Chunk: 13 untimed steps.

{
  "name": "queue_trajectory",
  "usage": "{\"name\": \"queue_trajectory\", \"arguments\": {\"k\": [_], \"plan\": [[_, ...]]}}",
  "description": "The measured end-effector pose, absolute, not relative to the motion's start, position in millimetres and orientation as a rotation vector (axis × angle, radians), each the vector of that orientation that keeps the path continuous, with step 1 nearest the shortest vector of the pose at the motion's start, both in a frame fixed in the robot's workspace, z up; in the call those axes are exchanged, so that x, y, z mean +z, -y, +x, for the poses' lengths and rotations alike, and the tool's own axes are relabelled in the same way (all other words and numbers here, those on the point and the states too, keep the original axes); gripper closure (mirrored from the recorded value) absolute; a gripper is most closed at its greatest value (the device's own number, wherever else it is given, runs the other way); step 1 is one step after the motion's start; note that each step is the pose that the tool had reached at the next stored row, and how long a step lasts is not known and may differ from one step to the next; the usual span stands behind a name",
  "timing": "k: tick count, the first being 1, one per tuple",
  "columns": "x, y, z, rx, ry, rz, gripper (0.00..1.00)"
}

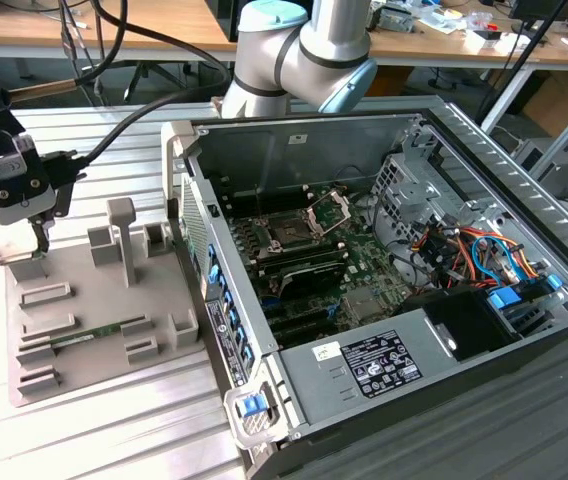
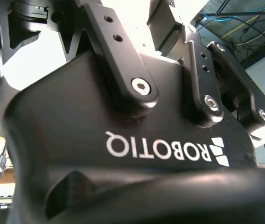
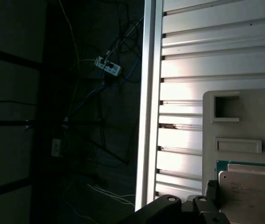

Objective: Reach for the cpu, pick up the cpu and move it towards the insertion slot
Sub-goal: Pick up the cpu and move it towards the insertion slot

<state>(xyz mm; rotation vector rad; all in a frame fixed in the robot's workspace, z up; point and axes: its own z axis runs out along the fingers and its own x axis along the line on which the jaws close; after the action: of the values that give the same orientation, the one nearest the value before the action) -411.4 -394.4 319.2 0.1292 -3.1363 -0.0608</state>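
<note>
One cpu point(image 3: 248, 198) on grey tray point(image 3: 263, 123) | gripper point(image 1: 12, 250) apparently just beside its edge | gripper about half open

**Arm stretched to nine o'clock, gripper pointing down**

In the exterior view the arm's pale grey shoulder joint point(image 1: 304, 45), capped in light blue, sits at twelve o'clock. The wrist point(image 1: 9, 175), with its white camera housing, hangs far out at nine o'clock. The gripper point(image 1: 14, 250) points straight down beneath it. The second wrist view looks closely along the gripper's black body point(image 2: 123, 130) and its bolted link bars point(image 2: 128, 70). Dark link joints point(image 3: 179, 209) show in the first wrist view.
</note>
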Motion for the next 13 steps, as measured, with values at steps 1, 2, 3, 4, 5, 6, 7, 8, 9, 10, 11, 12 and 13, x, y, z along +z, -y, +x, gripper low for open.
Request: {"name": "queue_trajectory", "arguments": {"k": [1,2,3,4,5,6,7,8,9,10,11,12,13], "plan": [[319.7,394.4,-411.4,-0.061,3.136,0.129,0.45],[320.1,394.4,-411.4,-0.061,3.136,0.129,0.45],[320.5,394.4,-411.4,-0.061,3.136,0.129,0.45],[320.8,394.4,-411.4,-0.061,3.136,0.129,0.45],[321.1,394.4,-411.4,-0.061,3.136,0.129,0.45],[321.4,394.4,-411.4,-0.061,3.136,0.129,0.45],[321.7,394.4,-411.4,-0.061,3.136,0.129,0.45],[322.3,394.4,-411.4,-0.061,3.136,0.129,0.45],[322.8,394.4,-411.4,-0.061,3.136,0.129,0.45],[323.1,394.4,-411.4,-0.061,3.136,0.129,0.45],[323.6,394.4,-411.4,-0.061,3.136,0.129,0.45],[323.9,394.5,-411.4,-0.061,3.136,0.129,0.45],[324.3,394.4,-411.4,-0.061,3.136,0.129,0.45]]}}
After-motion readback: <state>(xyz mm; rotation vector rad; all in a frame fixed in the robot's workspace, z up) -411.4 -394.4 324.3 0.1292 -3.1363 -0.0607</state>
